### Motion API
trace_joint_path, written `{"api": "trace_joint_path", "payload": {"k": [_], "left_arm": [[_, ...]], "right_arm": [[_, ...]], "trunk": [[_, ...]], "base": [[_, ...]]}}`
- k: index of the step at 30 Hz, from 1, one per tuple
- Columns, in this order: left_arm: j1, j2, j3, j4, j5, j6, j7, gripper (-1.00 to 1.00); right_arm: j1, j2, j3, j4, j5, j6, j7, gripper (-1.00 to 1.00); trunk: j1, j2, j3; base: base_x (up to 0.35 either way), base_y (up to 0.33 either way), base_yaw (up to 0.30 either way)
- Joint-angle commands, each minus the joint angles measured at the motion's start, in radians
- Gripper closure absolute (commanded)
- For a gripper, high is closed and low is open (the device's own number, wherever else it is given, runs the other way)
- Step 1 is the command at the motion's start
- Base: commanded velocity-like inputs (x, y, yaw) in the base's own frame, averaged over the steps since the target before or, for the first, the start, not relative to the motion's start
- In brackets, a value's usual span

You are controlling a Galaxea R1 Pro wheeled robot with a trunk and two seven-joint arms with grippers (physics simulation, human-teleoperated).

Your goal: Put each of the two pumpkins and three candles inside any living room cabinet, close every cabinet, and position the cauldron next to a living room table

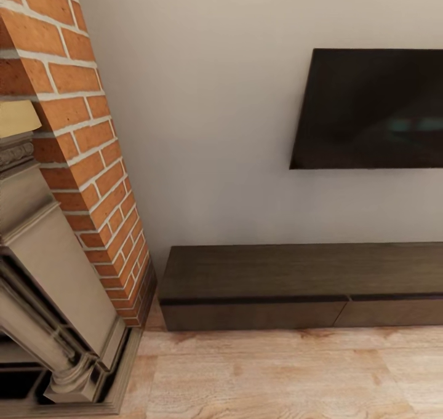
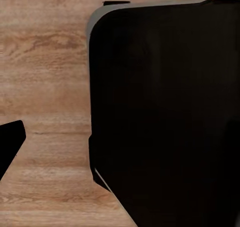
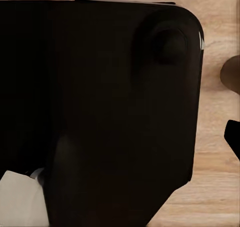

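You are facing the cabinet (image 1: 258, 283), its drawers sitting closed against the wall under the TV (image 1: 369, 108), beside the brick fireplace (image 1: 80, 160); I cannot tell either gripper's state

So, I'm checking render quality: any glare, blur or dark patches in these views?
Head view: soft even light, faint teal reflection on the TV, cabinet slightly blurred. Both wrist views: a near-black featureless mass hides detail over the wood floor.
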Motion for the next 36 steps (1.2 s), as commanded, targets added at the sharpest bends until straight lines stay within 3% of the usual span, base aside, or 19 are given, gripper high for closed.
{"api": "trace_joint_path", "payload": {"k": [1,4,6,7,10,12,13,16,17,18,21,23,27,31,34,36], "left_arm": [[-0.002,0.0,0.0,-0.012,0.001,-0.002,-0.001,-1.0],[-0.005,0.001,0.0,-0.109,0.009,0.014,-0.004,-1.0],[-0.007,0.001,0.0,-0.179,0.025,0.051,-0.005,-1.0],[-0.007,0.001,-0.001,-0.236,0.038,0.101,-0.006,-1.0],[-0.008,0.005,0.0,-0.464,0.069,0.367,-0.022,-1.0],[-0.007,0.009,0.001,-0.642,0.092,0.558,-0.081,-1.0],[-0.007,0.01,0.0,-0.684,0.097,0.602,-0.101,-1.0],[-0.008,0.013,-0.001,-0.902,0.117,0.833,-0.218,-1.0],[-0.008,0.013,-0.001,-0.935,0.118,0.866,-0.233,-1.0],[-0.01,0.013,-0.001,-1.034,0.121,0.955,-0.268,-1.0],[-0.012,0.013,-0.002,-1.233,0.134,1.093,-0.3,-1.0],[-0.012,0.013,-0.002,-1.308,0.157,1.125,-0.305,-1.0],[-0.021,0.019,-0.003,-1.394,0.274,1.153,-0.31,-1.0],[-0.057,0.053,-0.003,-1.405,0.359,1.156,-0.311,-1.0],[-0.074,0.068,-0.002,-1.407,0.382,1.156,-0.311,-1.0],[-0.087,0.073,-0.002,-1.407,0.389,1.156,-0.311,-1.0]], "right_arm": [[-0.001,0.0,0.0,0.002,0.0,-0.005,-0.003,-1.0],[-0.001,0.001,-0.001,-0.007,-0.001,-0.003,-0.008,-1.0],[-0.001,0.002,-0.001,-0.051,-0.001,0.005,-0.01,-1.0],[-0.001,0.003,-0.001,-0.102,-0.001,0.015,-0.01,-1.0],[-0.001,0.003,-0.001,-0.268,-0.001,0.112,-0.011,-1.0],[-0.001,0.004,-0.001,-0.373,-0.014,0.206,-0.012,-1.0],[-0.001,0.004,-0.001,-0.401,-0.024,0.228,-0.012,-1.0],[-0.001,0.002,-0.001,-0.541,-0.123,0.316,-0.013,-1.0],[-0.001,0.002,-0.001,-0.558,-0.143,0.326,-0.013,-1.0],[-0.002,0.002,-0.001,-0.598,-0.193,0.34,-0.013,-1.0],[-0.002,0.001,-0.001,-0.674,-0.242,0.345,-0.013,-1.0],[-0.003,0.001,-0.001,-0.712,-0.252,0.343,-0.013,-1.0],[-0.044,0.002,-0.001,-0.755,-0.262,0.341,-0.025,-1.0],[-0.097,0.002,0.013,-0.732,-0.249,0.335,-0.133,-1.0],[-0.106,0.002,0.069,-0.722,-0.233,0.332,-0.186,-1.0],[-0.109,0.002,0.127,-0.718,-0.225,0.33,-0.204,-1.0]], "trunk": [[-0.004,0.007,0.002],[-0.015,0.028,0.012],[-0.023,0.042,0.018],[-0.027,0.049,0.021],[-0.038,0.07,0.031],[-0.046,0.084,0.037],[-0.05,0.091,0.04],[-0.061,0.112,0.049],[-0.065,0.119,0.053],[-0.065,0.119,0.053],[-0.065,0.119,0.053],[-0.065,0.119,0.053],[-0.065,0.119,0.053],[-0.065,0.119,0.053],[-0.065,0.119,0.053],[-0.065,0.119,0.053]], "base": [[0.0,0.0,0.0],[0.0,0.0,0.0],[0.0,0.0,0.0],[0.0,0.0,0.0],[0.0,0.0,0.0],[0.0,0.0,0.0],[0.0,0.0,0.0],[0.0,0.0,0.0],[0.0,0.0,0.0],[0.0,0.0,0.0],[0.0,0.0,0.0],[0.0,0.0,0.0],[0.0,0.0,0.0],[0.0,0.0,0.0],[0.0,0.0,0.0],[0.0,0.0,0.0]]}}
